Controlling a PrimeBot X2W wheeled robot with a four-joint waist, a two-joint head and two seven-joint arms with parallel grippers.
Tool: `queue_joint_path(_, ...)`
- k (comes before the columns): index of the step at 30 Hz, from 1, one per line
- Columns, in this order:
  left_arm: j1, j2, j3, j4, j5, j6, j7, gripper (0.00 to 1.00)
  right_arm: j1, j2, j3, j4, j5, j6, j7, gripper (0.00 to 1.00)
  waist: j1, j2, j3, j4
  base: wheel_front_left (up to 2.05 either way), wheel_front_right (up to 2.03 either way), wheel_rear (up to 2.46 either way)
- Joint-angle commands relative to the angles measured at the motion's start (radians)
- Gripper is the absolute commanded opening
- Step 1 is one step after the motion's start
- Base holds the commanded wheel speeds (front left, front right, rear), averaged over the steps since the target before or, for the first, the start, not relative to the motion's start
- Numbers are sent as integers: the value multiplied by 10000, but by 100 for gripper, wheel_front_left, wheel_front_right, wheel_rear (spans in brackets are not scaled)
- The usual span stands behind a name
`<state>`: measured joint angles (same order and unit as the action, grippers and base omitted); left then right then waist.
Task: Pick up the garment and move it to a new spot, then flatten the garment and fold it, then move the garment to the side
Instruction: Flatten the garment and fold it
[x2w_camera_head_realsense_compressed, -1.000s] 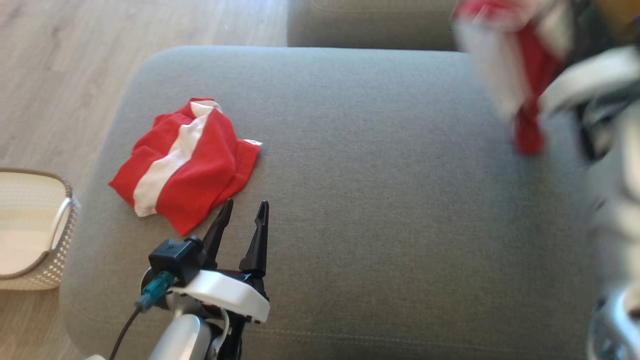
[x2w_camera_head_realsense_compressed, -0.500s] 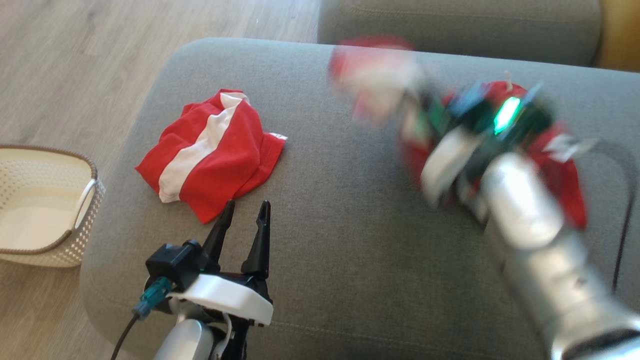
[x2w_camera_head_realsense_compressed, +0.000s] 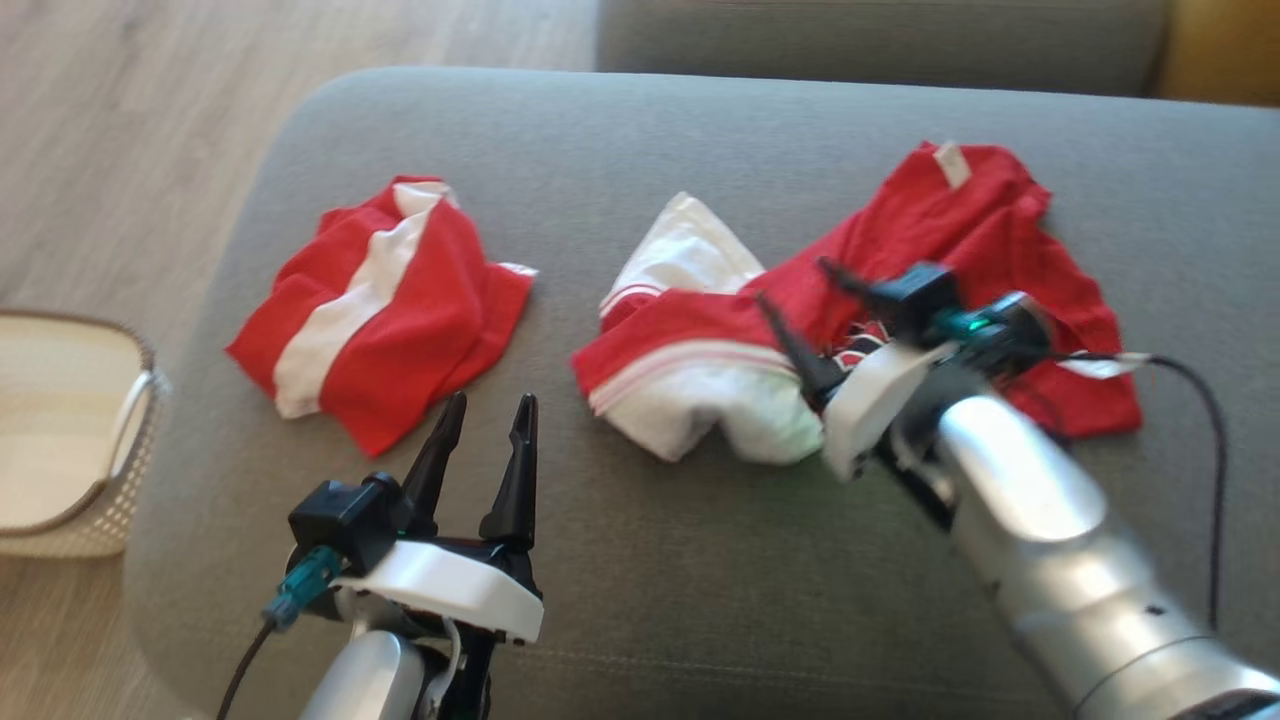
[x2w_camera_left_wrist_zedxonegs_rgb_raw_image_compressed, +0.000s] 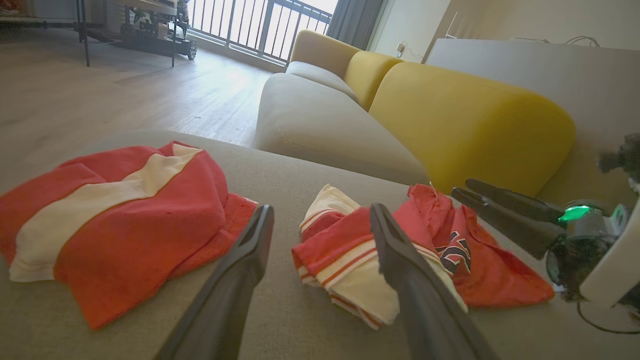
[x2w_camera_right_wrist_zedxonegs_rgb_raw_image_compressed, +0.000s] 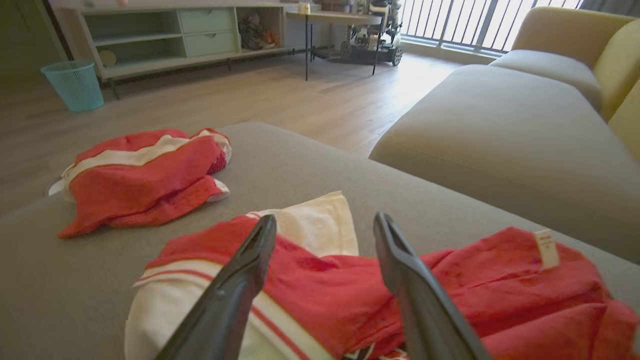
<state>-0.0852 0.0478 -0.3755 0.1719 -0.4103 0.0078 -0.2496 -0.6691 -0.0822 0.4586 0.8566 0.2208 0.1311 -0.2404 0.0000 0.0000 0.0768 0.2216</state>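
A crumpled red and white garment lies in a heap on the grey cushion, right of centre. My right gripper hovers just over its middle, open, with nothing between the fingers. In the right wrist view the gripper stands spread above the garment. My left gripper rests open near the cushion's front, empty, pointing at the gap between the two cloths. From the left wrist view my left gripper frames the heap, with the right gripper beyond it.
A second red and white garment lies crumpled on the cushion's left part. A white perforated basket stands on the wooden floor at the left. Grey and yellow sofa sections sit behind. A black cable trails from the right wrist.
The right arm swung in from the upper right with the garment, set it down on the cushion and opened. The head camera shifted. The left gripper stayed put.
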Motion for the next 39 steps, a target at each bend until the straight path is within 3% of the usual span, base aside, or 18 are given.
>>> queue_joint_path(1, -345, 24, 348, -317, 44, -36, -122, 100, -174, -107, -222, -447, -37, -4, -139, 100, 0, 0, -26, -318, 0, 0, 0)
queue_joint_path(7, -354, 24, 384, -421, -10, -2, -122, 100, 878, -492, -2529, -2043, -750, -4, -203, 100, 0, 0, -136, -1080, 0, 0, 0)
queue_joint_path(14, -285, 24, 383, -311, -18, 16, -122, 100, 3356, 163, -4717, -4732, -1456, -4, -211, 100, 0, 0, -209, -1908, 0, 0, 0)
queue_joint_path(23, -166, 24, 370, 893, 235, 2, -122, 100, 4794, 315, -4487, -6107, -633, -4, -158, 100, 0, 0, -136, -2709, 0, 0, 0)
queue_joint_path(28, -382, 67, 329, 2394, 441, 404, 207, 100, 4898, 317, -4289, -6370, -532, -4, -108, 100, 0, 0, -80, -3088, 0, 0, 0)
queue_joint_path(34, -723, 59, 487, 3108, 305, 685, 216, 100, 4992, 318, -4306, -6462, -516, -4, -115, 100, 0, 0, 49, -3335, 0, 0, 0)
queue_joint_path(39, -1053, 50, 597, 3250, -16, 432, 72, 100, 5022, 318, -4197, -6492, -636, -4, -128, 100, 0, 0, 197, -3380, 0, 0, 0)
